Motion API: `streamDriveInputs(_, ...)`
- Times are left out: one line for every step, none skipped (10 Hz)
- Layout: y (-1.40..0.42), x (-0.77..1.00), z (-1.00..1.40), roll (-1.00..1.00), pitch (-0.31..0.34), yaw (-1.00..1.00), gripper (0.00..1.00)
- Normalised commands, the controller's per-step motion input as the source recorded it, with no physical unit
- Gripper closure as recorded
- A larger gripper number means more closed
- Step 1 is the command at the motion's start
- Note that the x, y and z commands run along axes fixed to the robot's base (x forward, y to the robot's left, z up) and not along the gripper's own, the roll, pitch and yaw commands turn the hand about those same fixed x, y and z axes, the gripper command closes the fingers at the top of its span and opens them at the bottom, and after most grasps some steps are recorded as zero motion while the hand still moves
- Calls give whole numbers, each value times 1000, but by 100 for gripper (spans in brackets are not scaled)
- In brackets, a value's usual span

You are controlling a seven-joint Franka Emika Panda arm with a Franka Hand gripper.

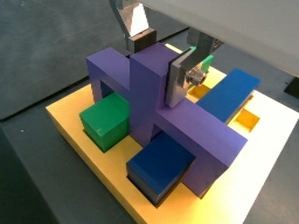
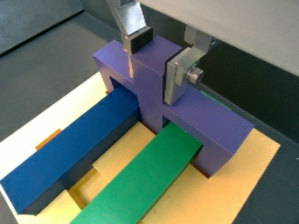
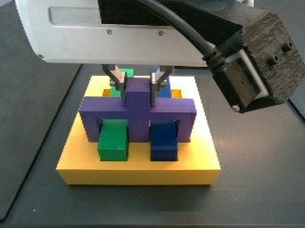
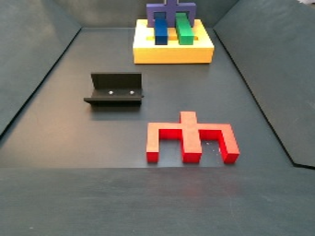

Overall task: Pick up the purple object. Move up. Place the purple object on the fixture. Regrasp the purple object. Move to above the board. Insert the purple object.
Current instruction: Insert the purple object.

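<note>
Purple plastic fills the middle of both wrist views: the purple object [image 1: 158,109] is seen seated on the board [image 1: 93,149], its wide bar laid across the green bar [image 1: 107,118] and the blue bar [image 1: 163,162], its raised central tab pointing up. The pincer [image 1: 162,59] is shown above the board with its two silver fingers [image 1: 181,74] set on either side of that tab; the pads are seen against the tab's faces, so the pincer is closed on the purple object.

What is given by one side view only is the rest of the desk [image 4: 74,111]. The fixture [image 4: 114,89] is seen there standing alone, well apart from the board [image 4: 172,51], and a red piece [image 4: 190,140] is seen lying flat nearer the camera. In that view the pincer cannot be made out. In the closer side view, the fingers [image 3: 117,75] are in plain view on either side of the tab, and the large white and black wrist housing [image 3: 143,31] is seen hanging directly over the board [image 3: 141,165]; neither the fixture nor the red piece is shown.

Counted across the views: one purple object, one board, one green bar, one blue bar, one fixture, one red piece, one pincer.

The arm is held over the board with the fingers pointed straight down.
</note>
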Motion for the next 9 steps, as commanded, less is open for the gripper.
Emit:
streamDriveInputs(0, -54, 0, 40, 0, 151, 100)
streamDriveInputs(0, 0, -114, 29, 0, 131, 100)
streamDriveInputs(0, 0, -271, 36, -19, 91, 100)
streamDriveInputs(0, 23, -457, 61, -37, 57, 100)
streamDriveInputs(-34, 94, -431, 74, -10, 20, 100)
streamDriveInputs(-46, 71, -411, 37, -11, 26, 100)
streamDriveInputs(-17, 0, -297, 0, -30, 49, 100)
streamDriveInputs(-43, 74, -129, 0, 0, 0, 100)
streamDriveInputs(23, 0, -103, 0, 0, -171, 100)
